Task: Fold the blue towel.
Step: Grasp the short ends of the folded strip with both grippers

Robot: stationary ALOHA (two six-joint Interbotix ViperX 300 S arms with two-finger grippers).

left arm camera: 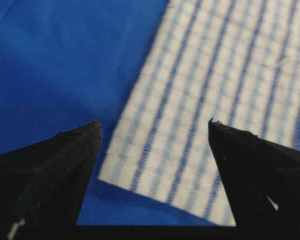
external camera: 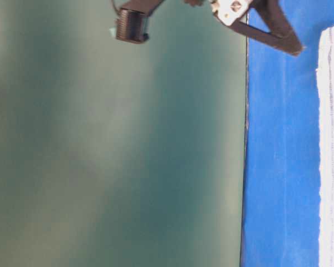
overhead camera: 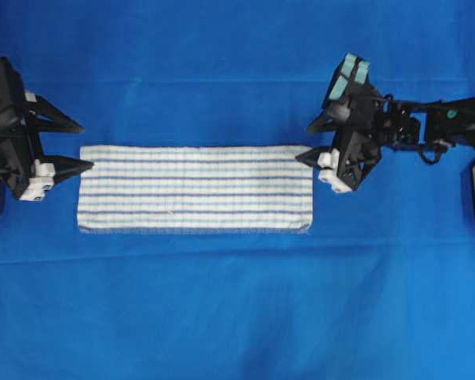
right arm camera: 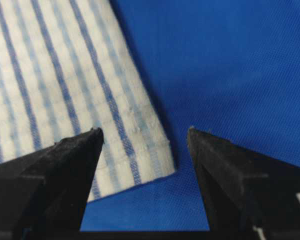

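Overhead, the scene reads as follows.

Blue towel: the blue towel [overhead camera: 195,188] lies flat near the middle of the table as a long, narrow white rectangle with dark-blue and light-blue stripes running along its length; its long edges run left to right in the overhead view.

Table cover: a plain bright-blue cloth [overhead camera: 237,317] spreads under the towel and fills the overhead view.

Left gripper: the left gripper [overhead camera: 77,146] sits at the towel's left short edge with its jaws spread wide; nothing lies between them. One fingertip reaches the towel's upper-left corner, the other points over the bare cloth just beyond it.

Left wrist view: the towel's corner [left arm camera: 200,120] shows between and below the two dark fingers [left arm camera: 65,165], which stand wide apart.

Right gripper: the right gripper [overhead camera: 303,143] sits at the towel's upper-right corner, jaws likewise wide and holding nothing.

Right wrist view: the hemmed corner of the towel [right arm camera: 65,90] lies beneath the gap between the fingers [right arm camera: 230,175]; contact with the fabric cannot be told.

Table-level view: only one dark finger [external camera: 273,30] above the blue cloth and a strip of the towel's edge [external camera: 331,156] are visible.
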